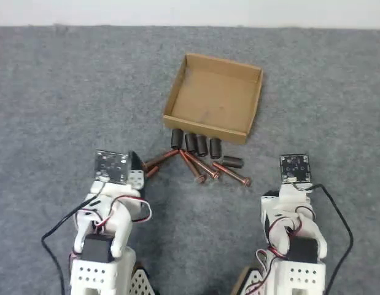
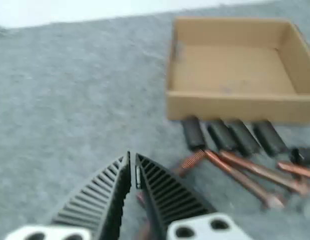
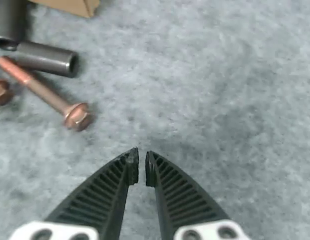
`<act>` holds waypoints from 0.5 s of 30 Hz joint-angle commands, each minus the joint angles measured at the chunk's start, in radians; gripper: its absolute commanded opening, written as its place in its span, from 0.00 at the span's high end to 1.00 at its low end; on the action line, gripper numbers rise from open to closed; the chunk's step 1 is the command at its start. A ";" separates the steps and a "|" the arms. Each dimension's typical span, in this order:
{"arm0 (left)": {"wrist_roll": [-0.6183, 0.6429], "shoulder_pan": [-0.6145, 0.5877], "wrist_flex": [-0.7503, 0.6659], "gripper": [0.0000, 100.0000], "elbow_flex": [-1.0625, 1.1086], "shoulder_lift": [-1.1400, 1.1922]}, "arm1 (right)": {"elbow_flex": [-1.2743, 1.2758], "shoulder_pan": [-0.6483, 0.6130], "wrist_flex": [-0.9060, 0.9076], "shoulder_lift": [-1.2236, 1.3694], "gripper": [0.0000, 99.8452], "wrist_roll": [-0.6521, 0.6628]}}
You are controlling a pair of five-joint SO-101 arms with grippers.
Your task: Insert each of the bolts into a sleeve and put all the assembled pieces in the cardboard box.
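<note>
Starting closest to you: your right gripper [image 3: 139, 167] hangs over bare grey mat [image 1: 54, 92] with its jaws pretty much together, just a thin slit between the tips, and nothing in them. Your left gripper [image 2: 133, 161] is the same deal, fingers all but closed. A bit of copper shows low down in the slit between them, but I honestly can't tell if it's pinched there or just lying on the mat underneath. In the high view that gripper sits right at the left end of the pile.

Next out are the bolts [image 1: 205, 166], five copper ones as far as I can count, lying loose on the mat in a fan between the two arms, a couple of them crossing each other. The rightmost bolt [image 3: 44, 92] lies near your right gripper with its flanged head pointing toward it.

Just past them are the sleeves [image 1: 190, 142], dark and short. Four sit in a row just in front of the box, and a fifth sleeve [image 3: 47, 59] lies on its side off to the right, alongside that rightmost bolt. None of the bolts are in a sleeve yet.

Farthest back is the cardboard box [image 1: 205, 126], open on top, sitting slightly skewed.
</note>
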 commanded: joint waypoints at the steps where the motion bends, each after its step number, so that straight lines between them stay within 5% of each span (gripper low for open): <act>1: -0.009 0.034 0.097 0.99 -0.010 -0.021 | 0.018 0.016 -0.042 -0.019 0.99 0.009; 7: -0.005 -0.051 0.129 0.99 -0.010 -0.021 | 0.006 0.016 -0.067 -0.019 0.99 0.015; 12: -0.003 -0.061 0.129 0.99 -0.010 -0.021 | -0.002 0.090 -0.248 -0.019 0.99 0.299; 15: -0.006 -0.061 0.129 0.99 -0.010 -0.021 | -0.038 0.090 -0.295 -0.015 0.99 0.341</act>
